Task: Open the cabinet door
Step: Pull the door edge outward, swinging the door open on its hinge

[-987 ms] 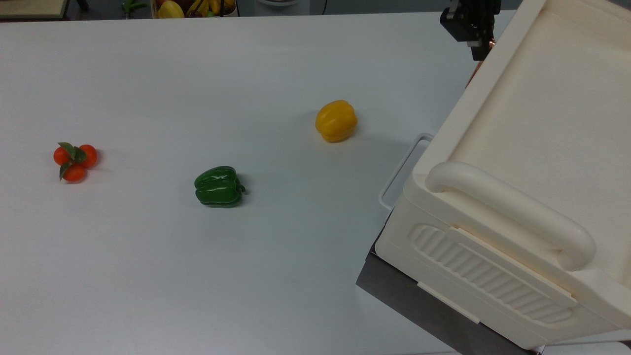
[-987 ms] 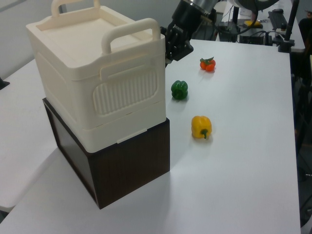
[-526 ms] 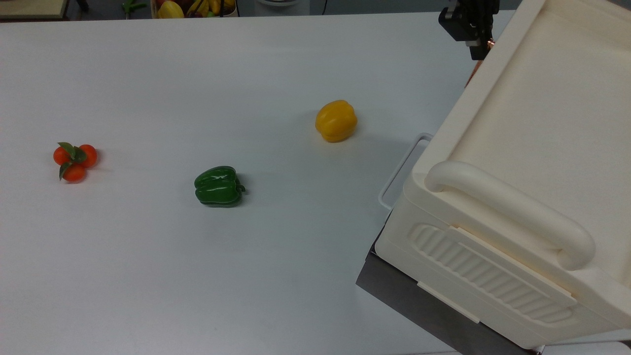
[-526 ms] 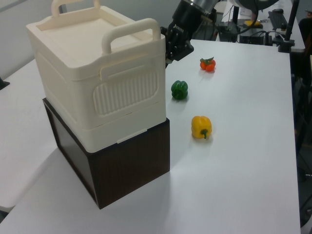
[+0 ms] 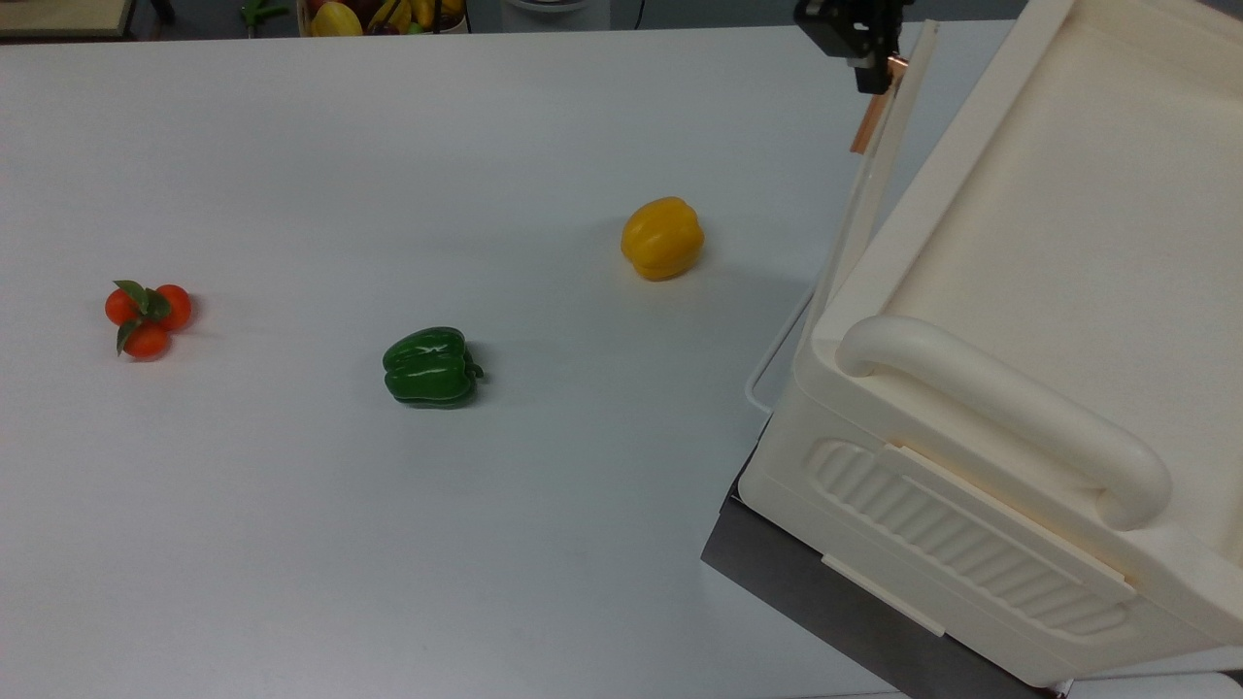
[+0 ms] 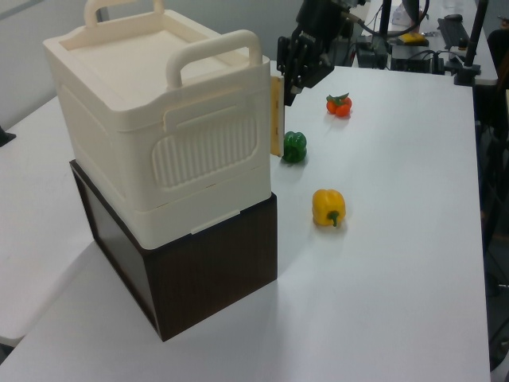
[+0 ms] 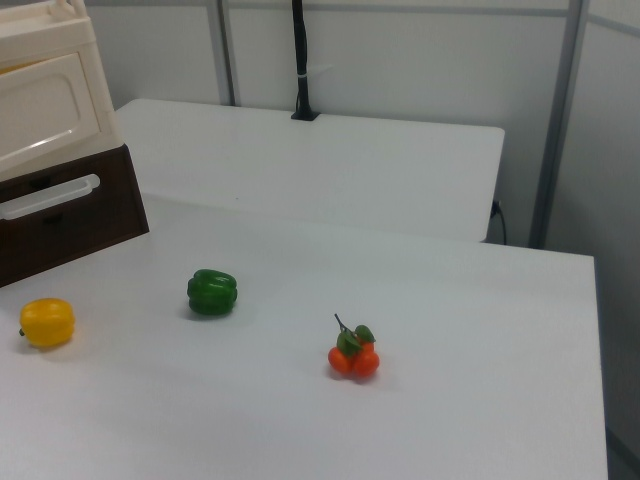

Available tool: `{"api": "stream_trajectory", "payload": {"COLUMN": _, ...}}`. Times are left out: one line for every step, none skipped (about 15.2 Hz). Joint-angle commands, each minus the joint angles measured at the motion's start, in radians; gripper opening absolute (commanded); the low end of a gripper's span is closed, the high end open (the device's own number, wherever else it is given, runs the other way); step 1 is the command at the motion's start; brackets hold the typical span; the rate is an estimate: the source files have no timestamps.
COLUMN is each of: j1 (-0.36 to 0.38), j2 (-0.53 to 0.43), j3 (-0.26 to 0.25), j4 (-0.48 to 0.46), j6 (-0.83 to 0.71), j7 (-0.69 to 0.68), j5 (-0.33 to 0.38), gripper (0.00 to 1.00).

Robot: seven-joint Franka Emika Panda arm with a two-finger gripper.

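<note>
The cream cabinet (image 5: 1058,243) stands on a dark brown box at the top view's right. Its cabinet door (image 5: 862,209) is ajar and seen edge-on, angled away from the cabinet front. My gripper (image 5: 879,76) is at the top edge of the top view, shut on the copper strip handle (image 5: 867,124) at the door's free edge. In the left view the gripper (image 6: 288,86) hangs just right of the cabinet's corner, with the door's edge (image 6: 277,119) sticking out below it. The right view shows the door's recessed face (image 7: 45,105) at the far left.
A yellow pepper (image 5: 662,238), a green pepper (image 5: 429,366) and a cluster of small orange fruits (image 5: 148,309) lie on the white table (image 5: 388,544). The brown box (image 6: 207,263) has a white bar handle (image 7: 50,197). A thick cream bar handle (image 5: 1000,408) tops the cabinet.
The gripper has moved to the top view's left with the copper handle, and the door's free edge has swung away from the cabinet, from closed to ajar.
</note>
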Motion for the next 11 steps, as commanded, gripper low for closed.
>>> {"api": "stream_trajectory", "payload": {"j1": -0.045, "j2": -0.046, "j3": 0.001, "j4": -0.054, "j6": -0.100, "j7": -0.010, "j5": 0.000, "gripper": 0.00}}
{"api": "stream_trajectory", "payload": {"j1": -0.056, "j2": -0.051, "j3": -0.004, "j4": -0.054, "j6": -0.120, "j7": -0.010, "j5": 0.000, "gripper": 0.00}}
{"api": "stream_trajectory", "payload": {"j1": -0.060, "j2": -0.054, "j3": -0.021, "j4": -0.054, "j6": -0.131, "j7": -0.010, "j5": 0.000, "gripper": 0.00}}
{"api": "stream_trajectory", "payload": {"j1": -0.063, "j2": -0.055, "j3": -0.036, "j4": -0.054, "j6": -0.137, "j7": -0.011, "j5": 0.000, "gripper": 0.00}}
{"api": "stream_trajectory", "payload": {"j1": -0.073, "j2": -0.055, "j3": -0.051, "j4": -0.055, "j6": -0.140, "j7": -0.010, "j5": 0.000, "gripper": 0.00}}
{"api": "stream_trajectory", "payload": {"j1": -0.082, "j2": -0.055, "j3": -0.065, "j4": -0.054, "j6": -0.142, "j7": -0.011, "j5": 0.000, "gripper": 0.00}}
{"api": "stream_trajectory", "payload": {"j1": -0.094, "j2": -0.055, "j3": -0.074, "j4": -0.055, "j6": -0.140, "j7": -0.013, "j5": 0.000, "gripper": 0.00}}
{"api": "stream_trajectory", "payload": {"j1": -0.111, "j2": -0.054, "j3": -0.079, "j4": -0.055, "j6": -0.140, "j7": -0.010, "j5": 0.001, "gripper": 0.00}}
{"api": "stream_trajectory", "payload": {"j1": -0.131, "j2": -0.052, "j3": -0.082, "j4": -0.060, "j6": -0.139, "j7": -0.016, "j5": 0.003, "gripper": 0.00}}
{"api": "stream_trajectory", "payload": {"j1": -0.143, "j2": -0.052, "j3": -0.094, "j4": -0.060, "j6": -0.137, "j7": -0.018, "j5": 0.003, "gripper": 0.00}}
{"api": "stream_trajectory", "payload": {"j1": -0.148, "j2": -0.052, "j3": -0.114, "j4": -0.060, "j6": -0.139, "j7": -0.018, "j5": 0.004, "gripper": 0.00}}
